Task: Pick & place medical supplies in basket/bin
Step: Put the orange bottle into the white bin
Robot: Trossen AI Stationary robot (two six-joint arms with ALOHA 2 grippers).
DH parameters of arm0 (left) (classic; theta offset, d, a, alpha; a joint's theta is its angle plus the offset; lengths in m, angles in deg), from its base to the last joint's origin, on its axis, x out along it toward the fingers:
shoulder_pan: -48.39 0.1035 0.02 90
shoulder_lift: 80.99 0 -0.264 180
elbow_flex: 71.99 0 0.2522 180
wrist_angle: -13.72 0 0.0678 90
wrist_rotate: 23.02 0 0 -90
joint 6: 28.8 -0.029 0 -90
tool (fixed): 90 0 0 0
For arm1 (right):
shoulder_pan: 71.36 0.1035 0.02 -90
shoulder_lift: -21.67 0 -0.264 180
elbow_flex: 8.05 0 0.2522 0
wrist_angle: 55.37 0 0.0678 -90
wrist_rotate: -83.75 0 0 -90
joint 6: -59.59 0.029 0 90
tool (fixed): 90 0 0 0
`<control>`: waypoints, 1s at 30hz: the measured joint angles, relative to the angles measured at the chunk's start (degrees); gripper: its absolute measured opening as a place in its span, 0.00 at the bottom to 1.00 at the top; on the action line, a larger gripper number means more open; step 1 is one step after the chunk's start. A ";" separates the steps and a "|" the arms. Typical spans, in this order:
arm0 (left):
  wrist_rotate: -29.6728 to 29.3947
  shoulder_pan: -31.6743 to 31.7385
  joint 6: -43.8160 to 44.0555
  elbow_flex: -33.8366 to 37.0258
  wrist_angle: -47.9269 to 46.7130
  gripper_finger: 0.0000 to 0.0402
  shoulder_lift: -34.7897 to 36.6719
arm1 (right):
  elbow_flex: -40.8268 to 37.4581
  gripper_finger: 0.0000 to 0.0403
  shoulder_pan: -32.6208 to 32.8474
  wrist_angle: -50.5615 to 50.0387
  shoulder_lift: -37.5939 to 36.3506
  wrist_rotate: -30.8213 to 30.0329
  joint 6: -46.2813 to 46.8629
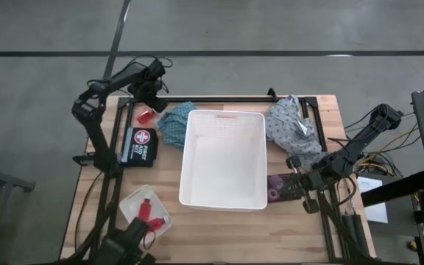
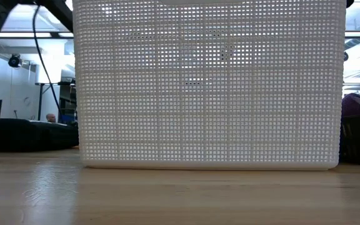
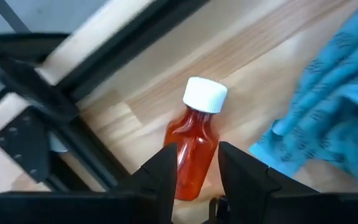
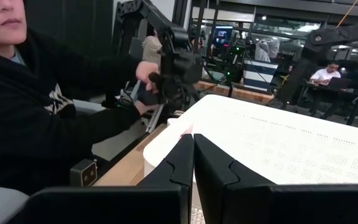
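You have a pale, matt wooden tabletop (image 1: 219, 224) with visible grain. On it stands a large white plastic basket (image 1: 223, 158) of fine mesh, a soft teal patterned cloth (image 3: 334, 106), and a glossy translucent red plastic bottle (image 3: 192, 149) with a ribbed white cap.

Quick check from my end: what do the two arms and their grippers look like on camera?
Both arms are dark, jointed links with black cables alongside. The left gripper has two matte black, blocky, stepped fingers. The right gripper has the same black angular fingers, with notched inner edges.
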 joint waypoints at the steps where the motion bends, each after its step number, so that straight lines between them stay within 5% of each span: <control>1: 0.01 -0.17 0.00 0.06 0.03 0.29 1.22 | 0.00 0.02 -0.02 0.02 0.01 0.02 0.01; 11: 0.33 -2.91 -1.73 0.49 -0.03 0.30 5.15 | 0.00 0.02 0.00 0.00 0.01 0.00 0.00; 19: -8.30 -2.80 -1.09 3.77 1.62 0.30 4.98 | 0.00 0.02 -0.02 0.00 0.02 0.00 -0.01; 30: -7.56 -2.72 -1.29 8.62 5.45 0.30 4.98 | -0.01 0.02 -0.01 0.02 0.00 0.00 -0.01</control>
